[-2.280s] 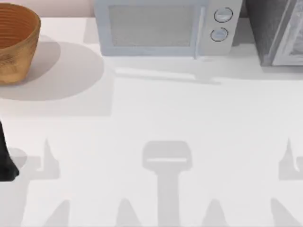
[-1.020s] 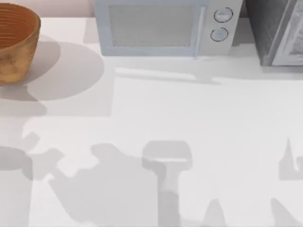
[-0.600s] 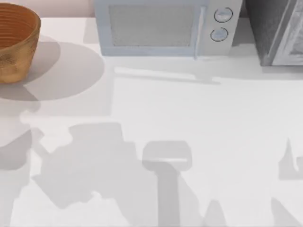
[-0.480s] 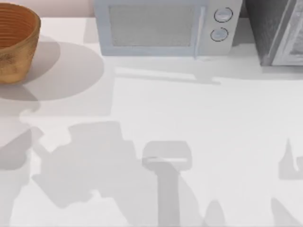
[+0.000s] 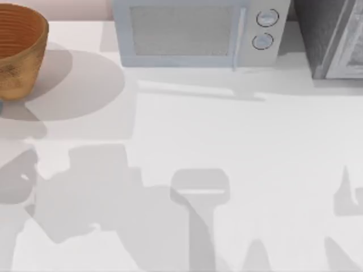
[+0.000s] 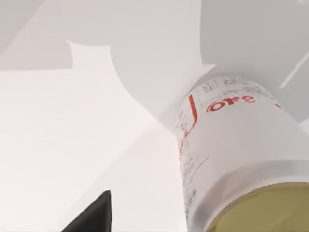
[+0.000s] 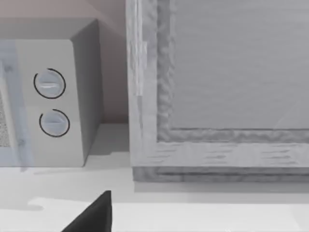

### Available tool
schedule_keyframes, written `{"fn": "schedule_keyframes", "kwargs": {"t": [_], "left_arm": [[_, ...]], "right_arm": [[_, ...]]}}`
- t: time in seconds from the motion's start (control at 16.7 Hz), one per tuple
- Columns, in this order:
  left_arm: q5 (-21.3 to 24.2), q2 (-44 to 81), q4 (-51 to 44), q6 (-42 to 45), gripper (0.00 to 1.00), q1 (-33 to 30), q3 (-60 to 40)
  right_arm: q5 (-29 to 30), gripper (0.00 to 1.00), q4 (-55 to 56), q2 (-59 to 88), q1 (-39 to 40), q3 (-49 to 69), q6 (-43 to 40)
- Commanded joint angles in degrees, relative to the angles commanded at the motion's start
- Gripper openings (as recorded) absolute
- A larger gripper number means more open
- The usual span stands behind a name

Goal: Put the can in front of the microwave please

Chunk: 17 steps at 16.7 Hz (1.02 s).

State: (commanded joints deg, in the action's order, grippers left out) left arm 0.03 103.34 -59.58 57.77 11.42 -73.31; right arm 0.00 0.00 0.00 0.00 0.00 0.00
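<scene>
Left gripper [image 6: 145, 227]: you see one dark fingertip beside the can [image 6: 231, 159]; grip and opening cannot be told. The can stands on the table [image 5: 238, 147]. Microwave [image 5: 193, 34] at 12 o'clock; placement remains undone. Right gripper [image 7: 91, 215] idles facing it.

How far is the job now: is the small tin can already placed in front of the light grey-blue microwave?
Not yet. Done: it seems nearly reached, since the left wrist view shows the white-and-red labelled can with the gold metal top very close, on the white table. In hand: reaching for it. Left: the table before the light grey-blue microwave with mesh window has no can, so placing remains.
</scene>
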Motion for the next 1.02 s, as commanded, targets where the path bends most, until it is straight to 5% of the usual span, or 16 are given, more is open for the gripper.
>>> {"fn": "schedule_keyframes", "kwargs": {"t": [0.48,1.02], "left_arm": [[0.0,1.9,6.3,0.2,1.0,0.2,4.7],[0.0,1.9,6.3,0.2,0.32,0.2,4.7]], "right_arm": [[0.0,1.0,0.0,0.0,0.0,0.0,0.0],[0.0,1.0,0.0,0.0,0.0,0.0,0.0]]}}
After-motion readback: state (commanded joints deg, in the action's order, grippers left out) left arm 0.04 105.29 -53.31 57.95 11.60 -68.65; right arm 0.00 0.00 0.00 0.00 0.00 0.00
